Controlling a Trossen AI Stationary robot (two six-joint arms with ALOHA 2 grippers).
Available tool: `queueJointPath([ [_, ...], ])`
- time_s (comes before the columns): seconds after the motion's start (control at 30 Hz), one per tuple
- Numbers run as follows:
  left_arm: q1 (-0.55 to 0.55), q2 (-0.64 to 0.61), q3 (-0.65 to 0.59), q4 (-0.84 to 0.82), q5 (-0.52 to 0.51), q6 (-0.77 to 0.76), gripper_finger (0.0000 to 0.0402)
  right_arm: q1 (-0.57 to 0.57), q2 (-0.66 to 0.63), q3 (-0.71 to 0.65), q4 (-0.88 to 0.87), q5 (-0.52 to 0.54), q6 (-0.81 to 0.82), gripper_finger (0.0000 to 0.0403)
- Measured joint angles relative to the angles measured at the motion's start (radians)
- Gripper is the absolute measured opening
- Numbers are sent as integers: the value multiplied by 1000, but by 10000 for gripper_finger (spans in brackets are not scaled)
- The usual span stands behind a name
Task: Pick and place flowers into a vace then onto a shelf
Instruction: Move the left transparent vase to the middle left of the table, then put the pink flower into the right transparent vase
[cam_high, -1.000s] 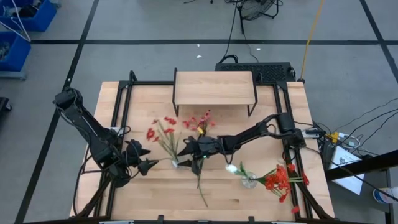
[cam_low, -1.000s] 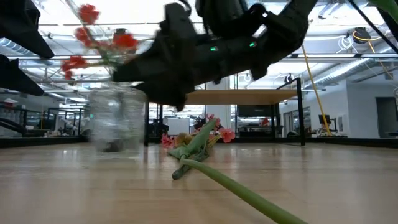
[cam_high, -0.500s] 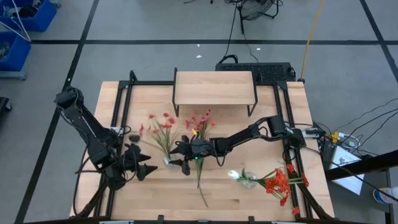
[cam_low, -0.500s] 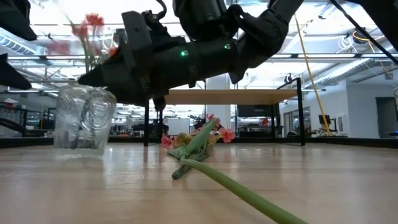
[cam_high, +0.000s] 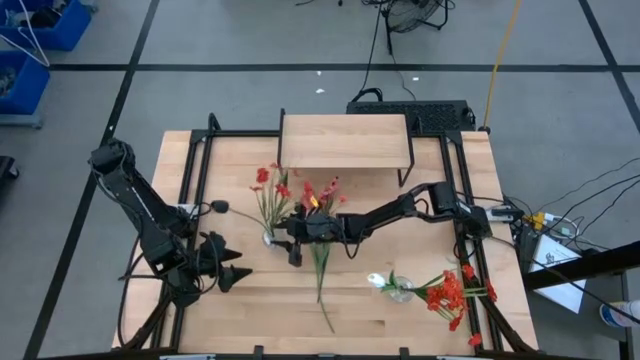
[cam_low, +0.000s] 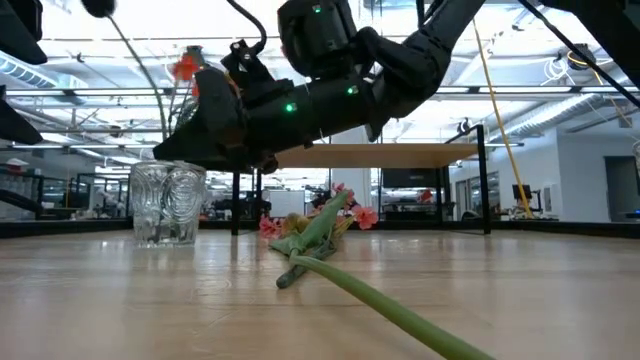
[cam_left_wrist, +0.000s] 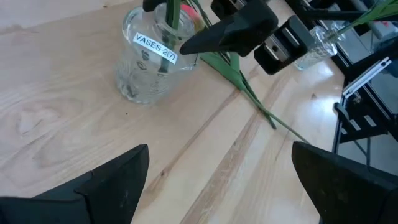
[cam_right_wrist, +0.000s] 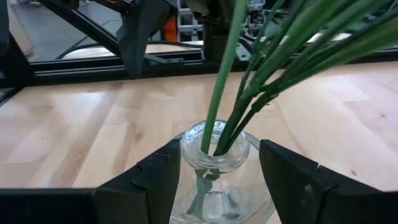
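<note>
A clear glass vase (cam_high: 270, 238) holds several green stems (cam_right_wrist: 249, 81) with red blossoms (cam_high: 275, 185). It stands left of the table's middle, in front of the shelf (cam_high: 345, 140). My right gripper (cam_high: 288, 236) reaches in from the right and is shut on the vase (cam_low: 168, 203). My left gripper (cam_high: 238, 272) waits open near the left front, a short way from the vase (cam_left_wrist: 152, 59). A loose flower (cam_high: 320, 275) with pink blossoms lies flat on the table beside the vase. My right gripper (cam_right_wrist: 217, 155) pinches the vase between its two fingers, on the shoulder just under the rim (cam_right_wrist: 186, 163). The fingers come nearly level from the table's right, one on each side. The vase is upright, its base (cam_low: 165, 240) at the tabletop; touching or just clear, I cannot tell.
A second glass vase (cam_high: 400, 290) with red flowers (cam_high: 447, 292) and a white bud stands near the right front. Black frame rails (cam_high: 195, 190) run along both table sides. The shelf's thin legs (cam_high: 283, 178) stand just beyond the held flowers.
My right gripper has carried the vase toward the table's far edge, closer to the shelf, rolling its wrist as it went. The vase now stands upright, and its blossoms have swung from the left toward the shelf.
</note>
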Motion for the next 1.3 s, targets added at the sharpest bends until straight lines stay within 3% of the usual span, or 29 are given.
queueJointPath([
  [0.5, 0, 0, 0, -6, 8, 26, 399, 18, -3, -2, 63, 34, 27, 226],
  [0.87, 0, 0, 0, -6, 9, 27, 399, 41, -6, -2, 69, 111, 49, 308],
  [1.07, 0, 0, 0, -5, 9, 26, 399, 72, -12, -1, 59, 153, 18, 322],
  [1.3, 0, 0, 0, 2, 8, 48, 399, 95, -123, -1, -146, 286, 23, 319],
])
